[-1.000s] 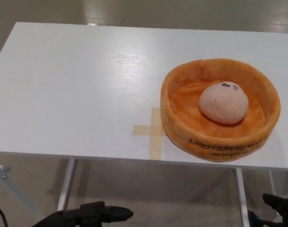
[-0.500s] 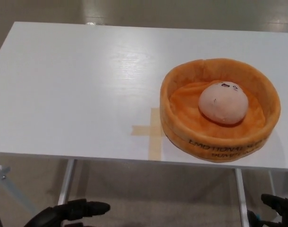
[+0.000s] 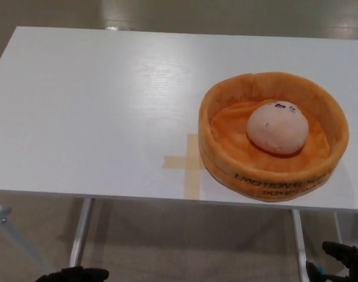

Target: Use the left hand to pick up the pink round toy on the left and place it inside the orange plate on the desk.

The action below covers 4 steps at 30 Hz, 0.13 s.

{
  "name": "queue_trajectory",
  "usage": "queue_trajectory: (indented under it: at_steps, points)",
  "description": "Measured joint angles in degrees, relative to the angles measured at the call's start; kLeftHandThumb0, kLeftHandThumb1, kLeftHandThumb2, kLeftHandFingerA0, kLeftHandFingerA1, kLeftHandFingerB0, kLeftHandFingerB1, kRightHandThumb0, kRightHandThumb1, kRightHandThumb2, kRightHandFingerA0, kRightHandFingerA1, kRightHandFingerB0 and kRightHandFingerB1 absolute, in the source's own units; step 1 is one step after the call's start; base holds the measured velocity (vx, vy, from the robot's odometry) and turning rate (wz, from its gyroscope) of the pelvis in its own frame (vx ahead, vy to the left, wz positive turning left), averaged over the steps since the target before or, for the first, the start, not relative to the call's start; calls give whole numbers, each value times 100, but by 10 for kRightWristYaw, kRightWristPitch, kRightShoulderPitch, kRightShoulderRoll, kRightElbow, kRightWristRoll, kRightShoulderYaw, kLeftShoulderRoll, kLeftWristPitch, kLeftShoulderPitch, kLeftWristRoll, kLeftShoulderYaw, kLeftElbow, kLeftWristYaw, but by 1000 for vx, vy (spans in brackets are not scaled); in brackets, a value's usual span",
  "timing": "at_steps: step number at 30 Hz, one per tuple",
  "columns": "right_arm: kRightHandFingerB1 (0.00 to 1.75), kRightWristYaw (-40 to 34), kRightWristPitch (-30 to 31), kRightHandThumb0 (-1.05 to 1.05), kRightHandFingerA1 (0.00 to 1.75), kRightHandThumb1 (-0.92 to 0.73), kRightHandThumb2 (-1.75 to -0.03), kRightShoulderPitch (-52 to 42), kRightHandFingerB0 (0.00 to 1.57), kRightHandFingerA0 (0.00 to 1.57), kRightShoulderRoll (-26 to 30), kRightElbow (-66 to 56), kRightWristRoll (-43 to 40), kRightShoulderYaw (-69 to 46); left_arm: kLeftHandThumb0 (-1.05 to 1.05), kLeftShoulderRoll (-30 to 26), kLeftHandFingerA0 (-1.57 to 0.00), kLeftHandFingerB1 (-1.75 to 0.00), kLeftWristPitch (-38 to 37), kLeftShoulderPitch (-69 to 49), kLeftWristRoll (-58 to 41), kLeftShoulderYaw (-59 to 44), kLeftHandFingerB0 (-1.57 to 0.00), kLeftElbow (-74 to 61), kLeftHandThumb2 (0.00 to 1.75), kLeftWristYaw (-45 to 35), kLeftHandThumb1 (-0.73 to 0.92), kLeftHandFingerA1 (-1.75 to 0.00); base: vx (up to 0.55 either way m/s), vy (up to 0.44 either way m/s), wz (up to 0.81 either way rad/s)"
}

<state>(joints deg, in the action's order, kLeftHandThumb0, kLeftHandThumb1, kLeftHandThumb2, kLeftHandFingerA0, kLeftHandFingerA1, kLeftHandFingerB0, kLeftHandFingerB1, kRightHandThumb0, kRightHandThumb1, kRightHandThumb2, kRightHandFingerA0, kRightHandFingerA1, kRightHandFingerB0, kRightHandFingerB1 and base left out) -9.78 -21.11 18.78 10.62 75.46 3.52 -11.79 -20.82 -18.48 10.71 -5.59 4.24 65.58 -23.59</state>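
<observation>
Your pink plush ball [image 3: 277,127], soft and light, lies in the orange plush plate [image 3: 226,154] near the tabletop's [image 3: 97,106] right edge; squeeze its sides if regrasping, though I can't tell the left hand's fingers.

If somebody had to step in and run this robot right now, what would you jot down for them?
Left hand: low at the picture's bottom edge, below the desk, holding nothing; fingers too cut off to read.
Right hand: at the bottom right corner, also below the desk, empty.
Pink round toy: lying inside the orange plate, on the right half of the white desk, beside a tape cross.
Done: the toy is in the plate.
Left: seemingly nothing; both hands are clear of the desk.
</observation>
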Motion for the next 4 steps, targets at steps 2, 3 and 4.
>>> queue_trajectory:
  at_steps: [2,3,4]
  points:
    - [88,2,1,-37,105,-42,-78,0,20,43,0,1,0,1,-68,5,-59,-41,-9,6,9,0,-54,27,63,27,51,-43,0,0,0]
    - [88,2,1,-37,105,-42,-78,0,20,43,0,2,0,1,-68,6,-59,-41,-13,8,12,-1,-54,34,63,35,51,-43,0,0,0]
    - [88,3,2,-37,105,-42,-78,-1,20,43,0,2,0,2,-68,8,-59,-41,-16,9,14,-2,-54,41,63,44,51,-43,0,0,0]
